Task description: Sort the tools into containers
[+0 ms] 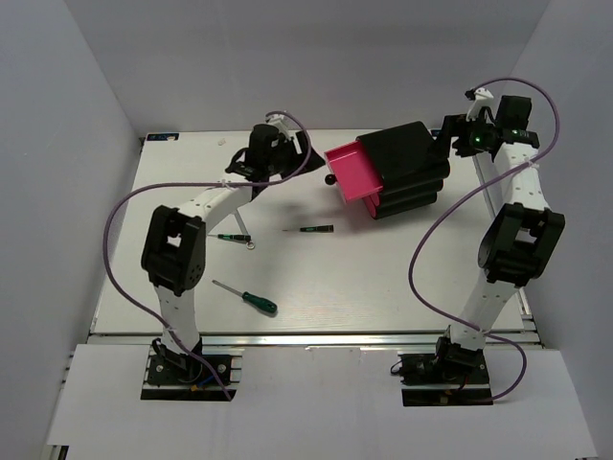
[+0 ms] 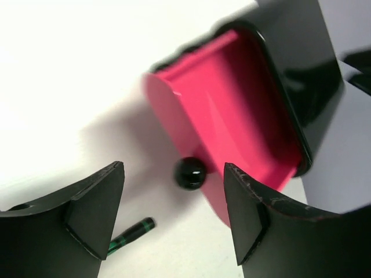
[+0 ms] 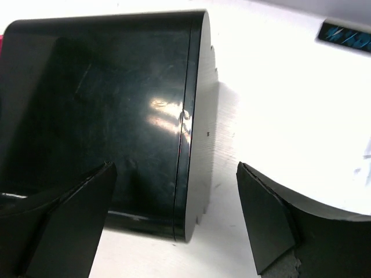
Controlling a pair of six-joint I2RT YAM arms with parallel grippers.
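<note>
Left gripper (image 2: 173, 171): jaws wide, empty, just off the knob (image 2: 191, 173).
Right gripper (image 3: 175, 169): jaws wide, empty, behind the black cabinet (image 3: 104, 98).
Pink drawer (image 1: 352, 171): open, at 1 o'clock on the table.
Tools: green-handled screwdriver (image 1: 257, 302) at 7 o'clock; precision screwdrivers (image 1: 233, 238) towards 9.
Advice: grip handles crosswise and release low over the drawer.

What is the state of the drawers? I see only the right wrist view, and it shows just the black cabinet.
Observer: One pink drawer is pulled out to the left.
Operator: Is anything inside it?
Observer: No, the left wrist view shows it empty.
Operator: Where are the tools?
Observer: Four lie on the table: a green-handled screwdriver, two thin dark screwdrivers, and a wrench.
</note>
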